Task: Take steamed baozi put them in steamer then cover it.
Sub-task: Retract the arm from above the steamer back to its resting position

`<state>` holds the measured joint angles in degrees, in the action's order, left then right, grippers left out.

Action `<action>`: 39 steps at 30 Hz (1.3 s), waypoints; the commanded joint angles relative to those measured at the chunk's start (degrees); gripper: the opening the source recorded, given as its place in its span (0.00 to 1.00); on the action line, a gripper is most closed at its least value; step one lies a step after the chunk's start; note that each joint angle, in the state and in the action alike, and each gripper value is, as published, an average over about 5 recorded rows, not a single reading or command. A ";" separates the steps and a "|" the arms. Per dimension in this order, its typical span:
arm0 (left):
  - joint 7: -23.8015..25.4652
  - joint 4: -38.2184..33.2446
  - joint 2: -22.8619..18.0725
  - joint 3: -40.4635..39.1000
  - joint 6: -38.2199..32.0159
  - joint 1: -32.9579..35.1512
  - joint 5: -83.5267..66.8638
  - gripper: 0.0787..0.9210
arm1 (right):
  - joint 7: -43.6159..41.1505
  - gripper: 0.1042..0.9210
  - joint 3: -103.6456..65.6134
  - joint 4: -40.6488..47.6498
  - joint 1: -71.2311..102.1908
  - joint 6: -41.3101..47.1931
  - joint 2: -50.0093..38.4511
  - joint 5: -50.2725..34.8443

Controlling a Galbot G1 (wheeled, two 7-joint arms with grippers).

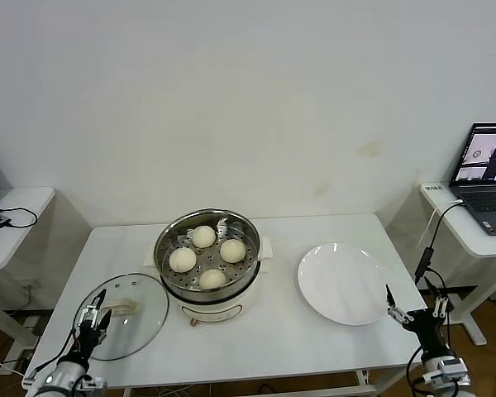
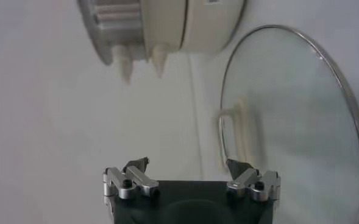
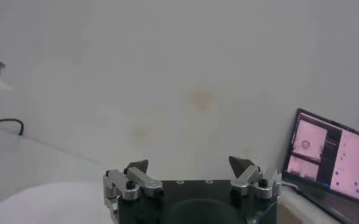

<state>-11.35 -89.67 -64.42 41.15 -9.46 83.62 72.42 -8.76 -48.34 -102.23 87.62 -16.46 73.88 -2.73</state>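
Observation:
The steamer point(image 1: 248, 248) stands at the table's middle, a shiny steel pot in a cream-white base. Several cream-white baozi lie on its perforated tray, among them one at the back point(image 1: 203, 236), one on the right point(image 1: 232, 250) and one at the front point(image 1: 212, 279). The cover point(image 1: 140, 327), a clear glass lid with a cream handle point(image 1: 122, 308), lies flat on the table left of the steamer. My left gripper point(image 1: 93, 313) is open and empty over the cover's left edge. In the left wrist view the cover point(image 2: 301, 128) and its handle point(image 2: 243, 131) lie just beyond the open gripper point(image 2: 187, 164). My right gripper point(image 1: 413, 308) is open and empty.
A flat white plate point(image 1: 343, 283) lies empty right of the steamer, with my right gripper at its right edge. A side table with an open laptop point(image 1: 488, 174) stands far right, cables hanging from it. Another small table point(image 1: 16, 207) stands far left.

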 commanded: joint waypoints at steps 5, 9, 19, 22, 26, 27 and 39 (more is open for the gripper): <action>0.84 6.96 0.81 -4.51 -0.10 -8.64 1.94 0.88 | -0.12 0.88 -0.73 0.17 1.47 -0.75 1.11 0.64; 1.00 6.81 0.96 -4.66 -0.01 -9.49 1.77 0.88 | -0.17 0.88 -0.57 0.28 1.67 -0.86 1.17 0.71; 1.29 8.53 0.99 -5.58 0.10 -11.31 0.73 0.88 | -0.26 0.88 0.04 0.42 2.05 -1.32 1.66 1.49; 1.59 9.02 1.15 -5.69 0.07 -11.47 0.09 0.88 | -0.28 0.88 0.05 0.43 2.20 -1.45 1.74 1.68; 1.98 9.76 1.28 -5.96 0.12 -11.48 -0.87 0.79 | -0.36 0.88 0.19 0.31 2.40 -1.57 1.95 1.86; 1.95 9.97 1.24 -5.99 0.10 -11.51 -1.01 0.74 | -0.39 0.88 0.26 0.27 2.45 -1.59 2.01 1.91; -1.07 12.19 0.58 -5.81 -0.83 -11.78 -2.46 0.33 | -0.56 0.88 0.81 0.31 2.83 -2.02 2.42 2.52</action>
<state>-10.50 -78.63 -63.71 35.22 -9.97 72.05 70.53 -9.30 -47.57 -101.90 90.40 -18.37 76.24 -0.39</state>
